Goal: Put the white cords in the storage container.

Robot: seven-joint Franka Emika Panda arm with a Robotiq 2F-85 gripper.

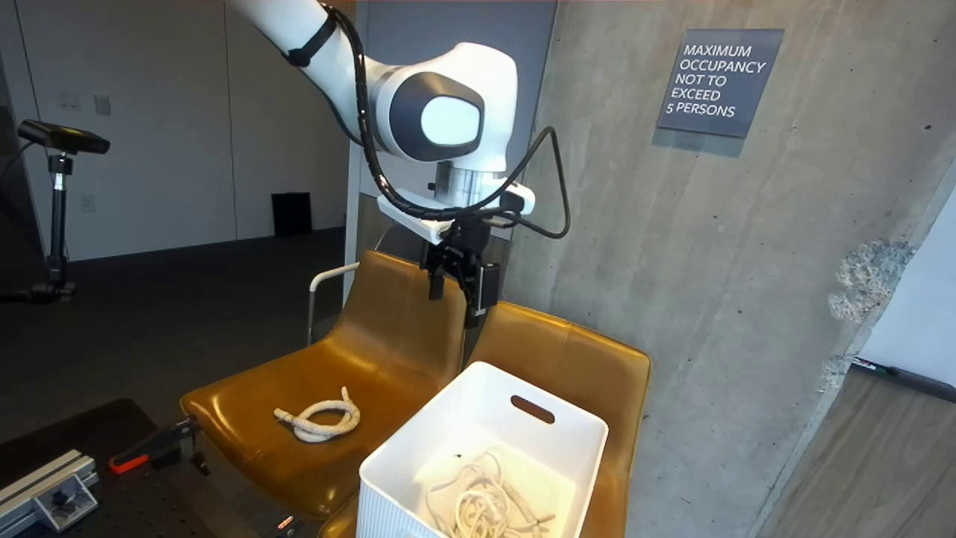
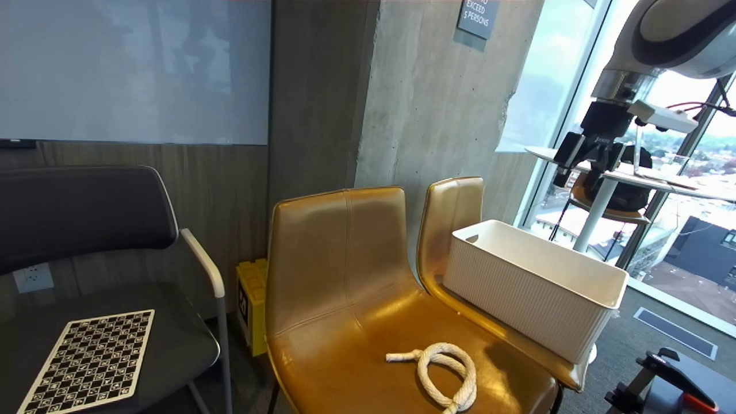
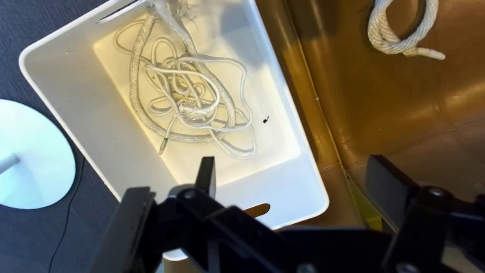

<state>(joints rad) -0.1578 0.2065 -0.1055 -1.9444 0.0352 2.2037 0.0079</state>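
Note:
A knotted white cord lies on the brown chair seat in an exterior view (image 1: 321,433), in an exterior view (image 2: 470,374) and at the top right of the wrist view (image 3: 386,43). The white storage container (image 1: 575,426) stands beside it on the neighbouring seat; it also shows in an exterior view (image 2: 529,287) and the wrist view (image 3: 87,94). A tangle of white cords (image 3: 197,110) lies on its floor, also visible in an exterior view (image 1: 482,508). My gripper (image 1: 457,302) is open and empty, high above the chairs, near the container's slotted end (image 3: 291,161).
The brown chair backs (image 1: 560,336) rise close to a concrete wall (image 1: 612,224). A dark surface with a clamp (image 1: 149,452) and a metal rail (image 1: 48,489) is at lower left. A black chair holds a patterned board (image 2: 92,359). A round white table (image 2: 678,181) stands behind.

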